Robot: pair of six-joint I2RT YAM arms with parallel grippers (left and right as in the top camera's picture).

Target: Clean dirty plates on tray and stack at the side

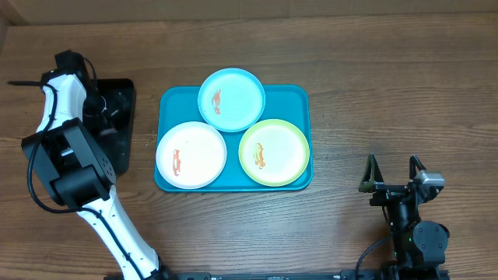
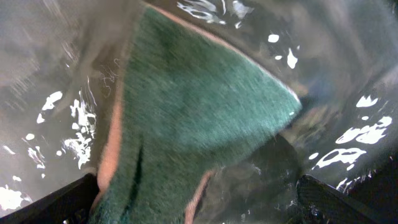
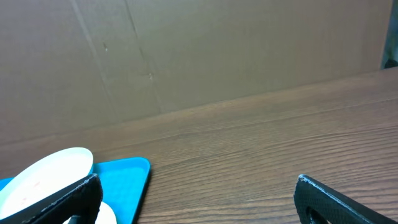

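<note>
Matt brown wood-grain surface, teal tray of smooth, faintly shiny plastic, light blue plate, white plate and yellow-green rimmed plate in smooth plastic with dull orange-red smears, rough fibrous green scouring pad, glossy black tray, matt cardboard wall

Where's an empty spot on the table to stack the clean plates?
Bare wood lies between the tray and the right gripper, and in front of the tray too. The tray is full of plates. The left side is crowded: the black tray sits there under the left arm.
</note>
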